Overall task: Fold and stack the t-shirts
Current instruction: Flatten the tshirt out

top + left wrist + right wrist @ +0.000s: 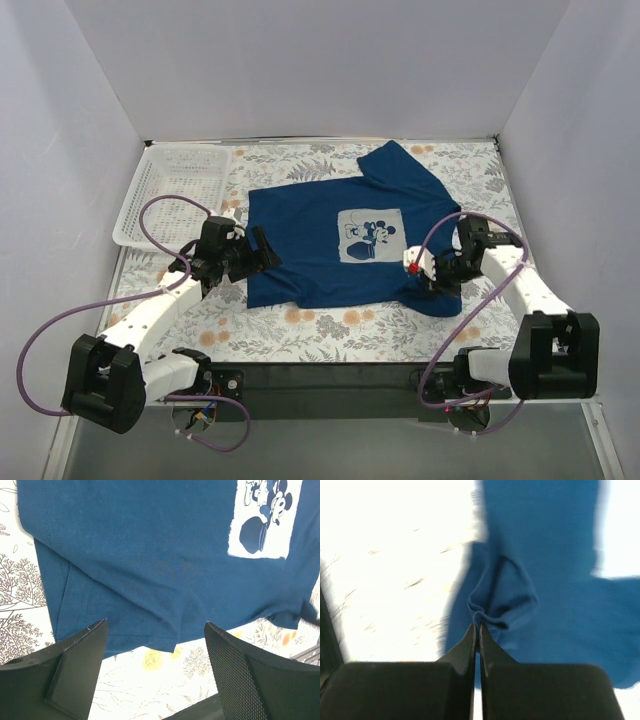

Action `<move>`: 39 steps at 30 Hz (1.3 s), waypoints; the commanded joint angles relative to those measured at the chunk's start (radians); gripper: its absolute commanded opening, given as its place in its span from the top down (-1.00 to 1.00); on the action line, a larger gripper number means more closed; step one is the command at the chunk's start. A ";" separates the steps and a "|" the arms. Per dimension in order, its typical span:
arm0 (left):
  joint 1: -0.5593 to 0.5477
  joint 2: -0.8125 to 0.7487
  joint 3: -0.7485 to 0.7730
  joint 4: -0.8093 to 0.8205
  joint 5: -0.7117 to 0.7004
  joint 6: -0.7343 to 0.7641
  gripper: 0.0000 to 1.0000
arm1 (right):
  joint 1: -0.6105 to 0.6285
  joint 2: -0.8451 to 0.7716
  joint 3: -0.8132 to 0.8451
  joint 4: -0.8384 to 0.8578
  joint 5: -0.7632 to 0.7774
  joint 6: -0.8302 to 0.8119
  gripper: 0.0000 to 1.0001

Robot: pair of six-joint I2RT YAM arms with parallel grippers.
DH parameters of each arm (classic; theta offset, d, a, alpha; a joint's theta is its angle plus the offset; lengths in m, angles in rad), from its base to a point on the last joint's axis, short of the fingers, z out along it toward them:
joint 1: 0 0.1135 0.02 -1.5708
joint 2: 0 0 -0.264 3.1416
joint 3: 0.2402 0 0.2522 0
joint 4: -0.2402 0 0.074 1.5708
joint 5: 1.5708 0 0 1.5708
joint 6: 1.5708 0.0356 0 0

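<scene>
Right wrist: t-shirt (pixel 545 555) pinched in end effector (pixel 476 626).

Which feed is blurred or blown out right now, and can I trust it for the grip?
Right wrist view: motion-smeared and overexposed, tablecloth washed to white, t-shirt edges soft, yet the right gripper reads shut on a bunched fold. Left wrist view: sharp, evenly lit, left gripper open. Top external view: clear, soft shadows only.

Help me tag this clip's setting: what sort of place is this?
Likely a robotics lab booth: plain white walls enclose a floral-covered table, with the left arm and right arm bolted at its near edge.
</scene>
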 commanded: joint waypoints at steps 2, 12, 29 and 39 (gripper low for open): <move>-0.001 -0.021 0.020 -0.016 -0.014 0.018 -0.43 | 0.072 -0.077 -0.071 -0.331 0.101 -0.348 0.97; -0.001 0.069 0.123 -0.001 -0.023 0.078 -0.44 | 0.473 -0.387 -0.068 -0.419 0.268 -0.244 0.97; 0.074 0.609 0.625 0.113 -0.213 0.161 -0.49 | 0.060 0.073 0.188 0.696 0.201 0.922 0.17; 0.120 0.948 0.899 0.068 -0.218 0.233 -0.20 | -0.220 0.556 0.526 0.698 0.127 1.077 -0.04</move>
